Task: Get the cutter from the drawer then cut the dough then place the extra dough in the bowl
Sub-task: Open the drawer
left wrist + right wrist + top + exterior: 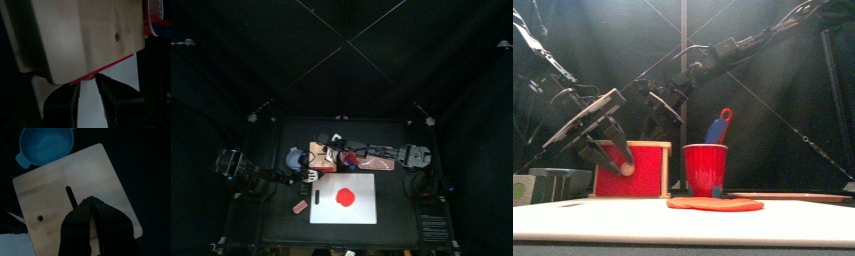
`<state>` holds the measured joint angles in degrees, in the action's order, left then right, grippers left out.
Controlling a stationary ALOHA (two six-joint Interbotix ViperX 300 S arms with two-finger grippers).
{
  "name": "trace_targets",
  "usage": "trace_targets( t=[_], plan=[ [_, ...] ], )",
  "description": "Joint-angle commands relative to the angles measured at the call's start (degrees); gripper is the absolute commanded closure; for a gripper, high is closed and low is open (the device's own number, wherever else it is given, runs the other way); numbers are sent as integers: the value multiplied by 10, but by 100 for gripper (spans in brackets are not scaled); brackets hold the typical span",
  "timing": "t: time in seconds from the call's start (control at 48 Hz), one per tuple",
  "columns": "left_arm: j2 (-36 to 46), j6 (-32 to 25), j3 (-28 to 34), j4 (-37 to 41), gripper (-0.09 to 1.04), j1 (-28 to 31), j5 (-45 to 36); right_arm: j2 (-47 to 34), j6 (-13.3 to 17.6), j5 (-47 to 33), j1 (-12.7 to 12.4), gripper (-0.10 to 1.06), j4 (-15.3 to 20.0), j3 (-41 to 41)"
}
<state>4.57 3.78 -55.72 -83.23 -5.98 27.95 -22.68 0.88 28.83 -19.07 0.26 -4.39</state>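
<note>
The pale wooden box [325,151] stands behind the white cutting board [366,212], its red drawer front [644,175] flush and closed. My left gripper [88,83] is open at the drawer front, with its jaws on either side of the small knob [628,170]. My right gripper [93,203] is shut, its tips pressed on the box top [73,183] beside the slot. A flat red dough disc [341,197] lies on the board. The blue-grey bowl [47,145] sits left of the box. No cutter is in sight.
A red cup [704,168] holding a blue knife [716,130] and a red knife [726,115] stands right of the box. A pinkish flat tray [380,158] lies further right. A small pale toy [301,206] lies on the table left of the board.
</note>
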Motion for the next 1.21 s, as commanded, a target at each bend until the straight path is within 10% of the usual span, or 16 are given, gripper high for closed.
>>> trace_targets(
  t=[0.021,0.5,1.208],
  plan=[
    [2,-2,18,-1,31,1,10,10,0,2,1,92,-1,-5],
    [1,-2,16,-32,40,-10,7,10,-4,2,0,92,-1,-3],
    [-9,-2,34,-48,18,-10,15,2,-4,2,2,92,-1,-3]
  ],
)
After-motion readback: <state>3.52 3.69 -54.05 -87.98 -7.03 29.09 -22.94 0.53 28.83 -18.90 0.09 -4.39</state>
